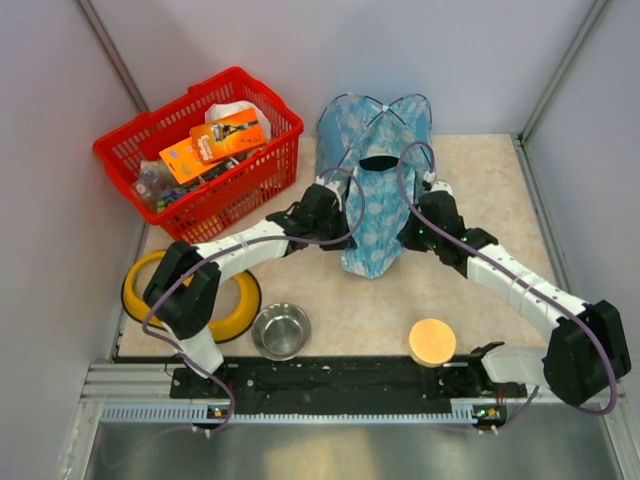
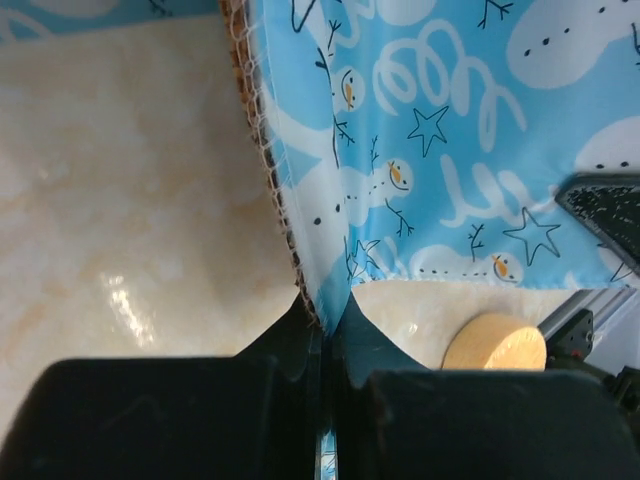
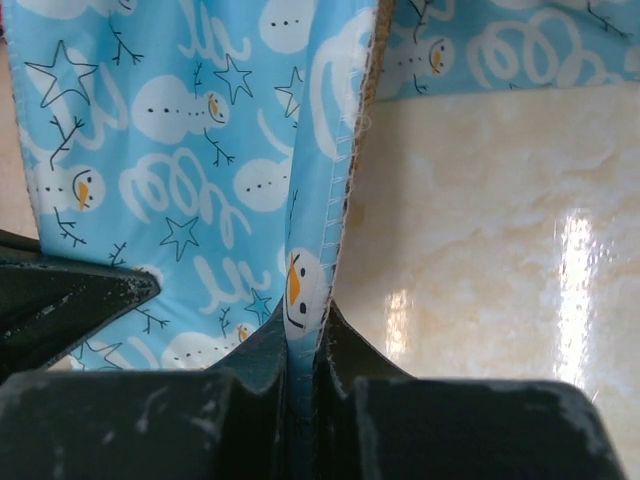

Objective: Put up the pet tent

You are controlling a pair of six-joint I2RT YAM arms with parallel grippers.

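The pet tent (image 1: 375,125) stands upright at the back middle, light blue with dark poles crossing at its top and a dark arched doorway. A raised panel (image 1: 372,225) of the same blue printed fabric stretches from the doorway toward me. My left gripper (image 1: 343,213) is shut on the panel's left edge. In the left wrist view the stitched hem of the panel (image 2: 450,150) is pinched between the fingertips of the left gripper (image 2: 325,322). My right gripper (image 1: 408,233) is shut on the panel's right edge. There the hem of the panel (image 3: 180,150) runs down into the right gripper (image 3: 305,328).
A red basket (image 1: 200,150) full of packets stands at the back left. A yellow stand with two holes and a steel bowl (image 1: 281,330) sit front left. A round tan disc (image 1: 432,341) lies front right, also seen as the disc (image 2: 495,345). Grey walls enclose the table.
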